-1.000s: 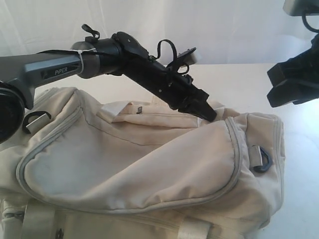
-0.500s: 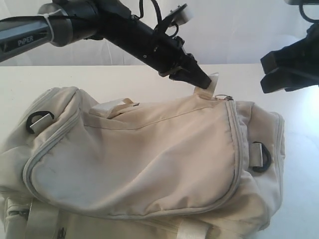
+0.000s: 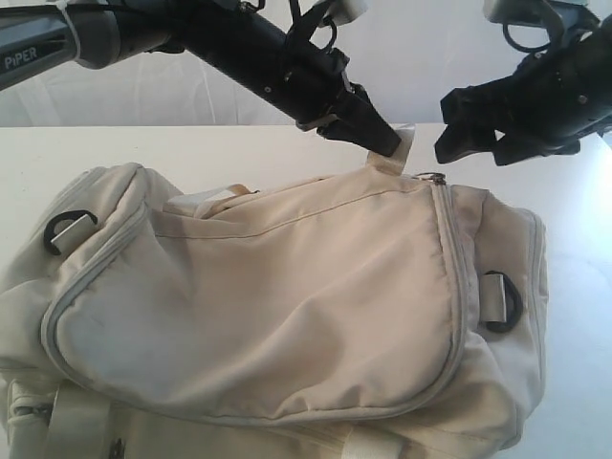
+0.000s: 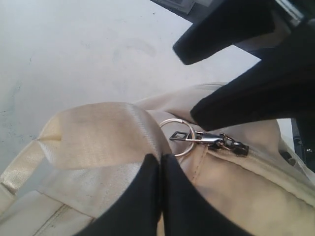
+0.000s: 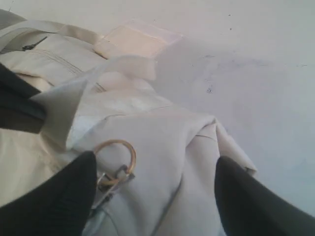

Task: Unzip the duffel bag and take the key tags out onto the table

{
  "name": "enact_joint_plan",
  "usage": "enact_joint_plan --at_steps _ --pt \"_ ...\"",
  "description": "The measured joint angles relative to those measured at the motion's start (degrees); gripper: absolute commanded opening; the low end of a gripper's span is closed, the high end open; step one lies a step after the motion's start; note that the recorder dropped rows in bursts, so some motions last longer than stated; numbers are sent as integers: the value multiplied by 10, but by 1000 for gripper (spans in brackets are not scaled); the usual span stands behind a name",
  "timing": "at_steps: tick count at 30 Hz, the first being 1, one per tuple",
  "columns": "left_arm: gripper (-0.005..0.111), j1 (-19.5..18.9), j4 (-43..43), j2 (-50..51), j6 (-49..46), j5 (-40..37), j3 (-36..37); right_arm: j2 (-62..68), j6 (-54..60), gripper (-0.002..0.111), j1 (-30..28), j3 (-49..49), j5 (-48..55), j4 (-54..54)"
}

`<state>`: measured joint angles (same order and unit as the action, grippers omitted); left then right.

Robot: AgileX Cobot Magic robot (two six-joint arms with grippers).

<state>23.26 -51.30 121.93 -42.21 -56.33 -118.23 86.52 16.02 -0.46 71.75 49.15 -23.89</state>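
Under the bag on every side, wide plain white flat tabletop (image 3: pixel 143 153); resting on it, large cream-white fabric duffel bag (image 3: pixel 287 296) with grey zipper piping, slumped, top edge drawn up to a peak near its right end.

Above the bag, grey-and-black left arm (image 3: pixel 239 43) slanting down toward that peak; at its tip, black left gripper (image 3: pixel 387 143), fingers pressed together, pinching a flat satin-white strap (image 3: pixel 400 143) that rises from the bag's top; same pinch plain in the left wrist view, left gripper (image 4: pixel 161 164) clamped on the satin-white strap (image 4: pixel 98 132) just beside the zipper pull.

Above the bag's right end, black right gripper (image 3: pixel 448 129), fingers spread wide, nothing between them but air, clear of the fabric in the exterior view; in the right wrist view, right gripper (image 5: pixel 152 196) open over the bag's top, one finger (image 5: pixel 64 196) close by the zipper pull, the other (image 5: pixel 251 201) out over the bag's folded end; contact with the fabric impossible to tell there.

On the bag's two ends, black D-rings: one (image 3: pixel 57 229) at the left end, one (image 3: pixel 512 311) at the right.

At the bag's peak, small dark metal zipper pull with a thin round ring (image 3: pixel 427 178); seen closer at (image 4: pixel 216 141) and (image 5: pixel 115 178); zipper track running from it closed, as far as visible.
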Motion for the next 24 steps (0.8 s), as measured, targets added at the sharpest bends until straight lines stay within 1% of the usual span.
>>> enact_joint_plan --at_steps 5,14,20,24 --pt "0 0 0 0 -1 -1 0 47 15 63 -17 35 41 -67" --pt "0 0 0 0 -10 -3 0 96 82 61 -96 45 171 -226" --pt "0 0 0 0 -14 -3 0 119 98 54 -102 46 204 -278" --pt "0 0 0 0 -14 -4 0 137 108 54 -102 46 205 -296"
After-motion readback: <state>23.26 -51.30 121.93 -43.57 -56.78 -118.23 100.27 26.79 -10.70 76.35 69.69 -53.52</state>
